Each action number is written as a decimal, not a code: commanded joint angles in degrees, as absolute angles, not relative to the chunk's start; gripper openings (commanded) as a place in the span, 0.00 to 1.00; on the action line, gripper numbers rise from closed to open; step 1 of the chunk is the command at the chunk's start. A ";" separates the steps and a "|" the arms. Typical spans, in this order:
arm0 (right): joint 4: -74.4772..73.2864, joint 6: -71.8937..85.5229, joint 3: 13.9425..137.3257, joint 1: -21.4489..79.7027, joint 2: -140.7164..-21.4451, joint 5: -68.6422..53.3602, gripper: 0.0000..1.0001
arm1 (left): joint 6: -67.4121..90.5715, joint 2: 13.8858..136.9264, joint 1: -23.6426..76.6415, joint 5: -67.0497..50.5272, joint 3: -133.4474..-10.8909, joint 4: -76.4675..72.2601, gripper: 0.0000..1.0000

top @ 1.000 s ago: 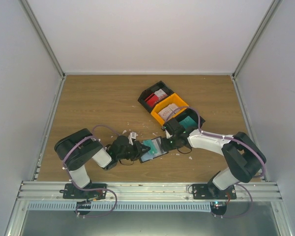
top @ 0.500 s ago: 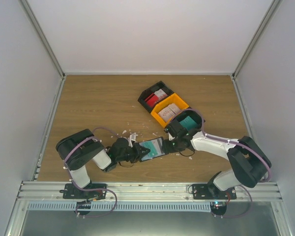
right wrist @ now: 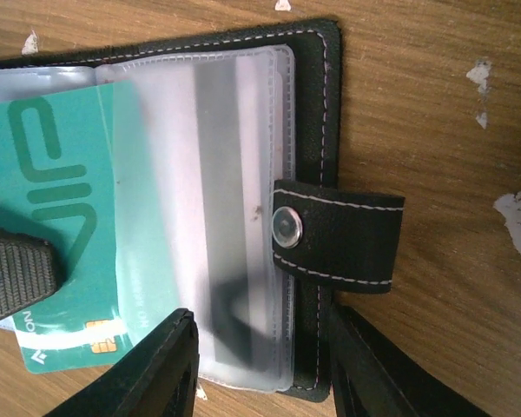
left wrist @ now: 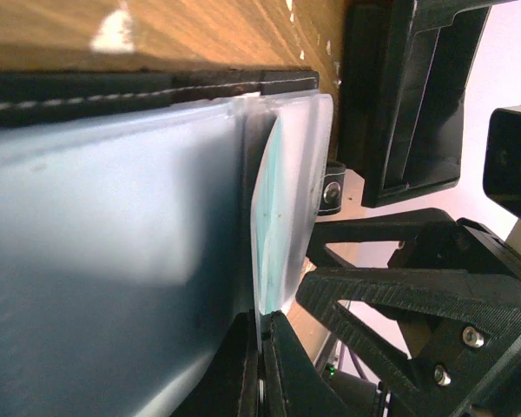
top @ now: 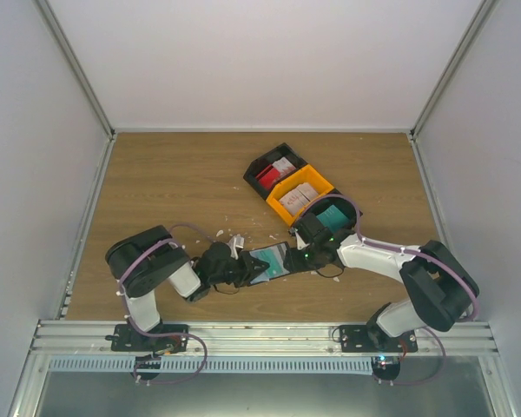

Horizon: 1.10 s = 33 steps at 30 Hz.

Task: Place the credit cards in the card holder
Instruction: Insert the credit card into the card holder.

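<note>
Card holder (top: 278,263) lies open at lower centre of the overhead view, both ends masked by the claws. Left gripper (left wrist: 260,373) is pinched tight on the teal card (right wrist: 52,156), whose right part blurs under a cloudy sleeve (right wrist: 226,156). Right gripper (right wrist: 265,373) has its fingers apart at the bottom edge of its wrist view, tips in view and contact unclear. Snap strap (right wrist: 339,234) juts out to the right.

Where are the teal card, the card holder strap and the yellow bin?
teal card (right wrist: 56,174): right wrist view, face
card holder strap (right wrist: 356,234): right wrist view, leather end
yellow bin (top: 279,205): top external view, left wall
</note>
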State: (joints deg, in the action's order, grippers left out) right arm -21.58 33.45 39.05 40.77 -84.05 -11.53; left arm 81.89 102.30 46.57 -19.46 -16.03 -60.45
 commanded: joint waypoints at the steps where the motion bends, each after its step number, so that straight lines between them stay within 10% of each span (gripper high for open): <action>1: -21.63 33.40 37.40 41.34 -85.81 -13.43 0.42 | 79.83 105.63 47.02 -21.44 -17.96 -62.65 0.00; 18: -19.70 32.70 37.69 41.39 -84.93 -13.89 0.42 | 71.12 104.28 50.13 -19.73 -25.43 -48.02 0.15; 33: -25.22 32.30 40.38 41.40 -80.79 -6.53 0.54 | 65.24 88.07 51.38 -11.81 -26.40 -24.00 0.60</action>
